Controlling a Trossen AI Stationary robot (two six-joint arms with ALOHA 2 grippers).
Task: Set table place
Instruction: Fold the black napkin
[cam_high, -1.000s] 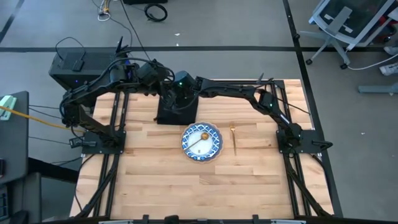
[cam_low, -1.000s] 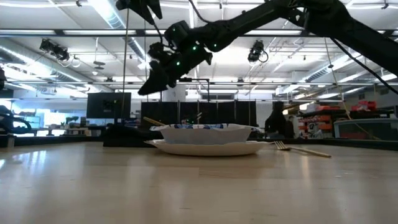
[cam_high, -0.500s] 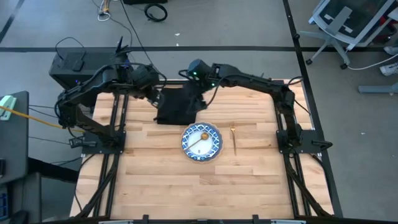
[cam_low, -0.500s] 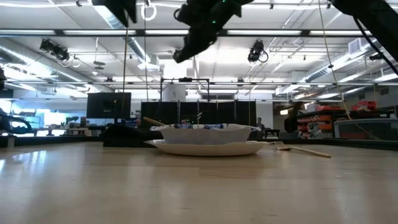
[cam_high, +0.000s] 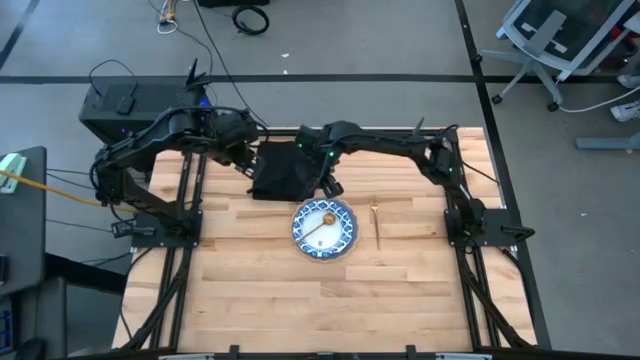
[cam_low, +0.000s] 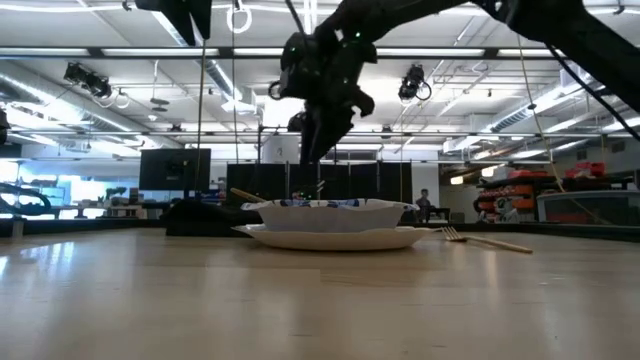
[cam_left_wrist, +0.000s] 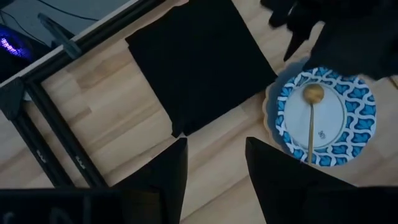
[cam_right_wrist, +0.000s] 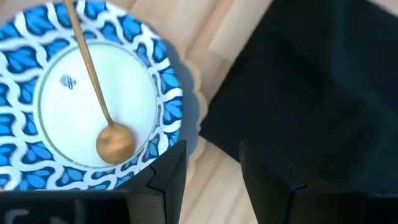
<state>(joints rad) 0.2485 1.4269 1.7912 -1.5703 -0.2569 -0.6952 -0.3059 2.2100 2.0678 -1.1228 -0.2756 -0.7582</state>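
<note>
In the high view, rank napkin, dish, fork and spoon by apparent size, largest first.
1. Napkin, partly hidden under the right arm.
2. Dish.
3. Fork.
4. Spoon: thin like the fork, but shorter.

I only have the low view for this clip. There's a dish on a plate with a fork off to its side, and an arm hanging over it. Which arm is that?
Observer: The right gripper; from above it hangs over the table between the black napkin and the patterned dish.
Operator: Are its fingers open?
Observer: Yes, its wrist view shows an empty gap between them.
Operator: Anything in the dish?
Observer: A gold spoon lies in it, bowl on the white centre.
Operator: And the left arm?
Observer: The left gripper is open at the napkin's far left edge, holding nothing.
</note>
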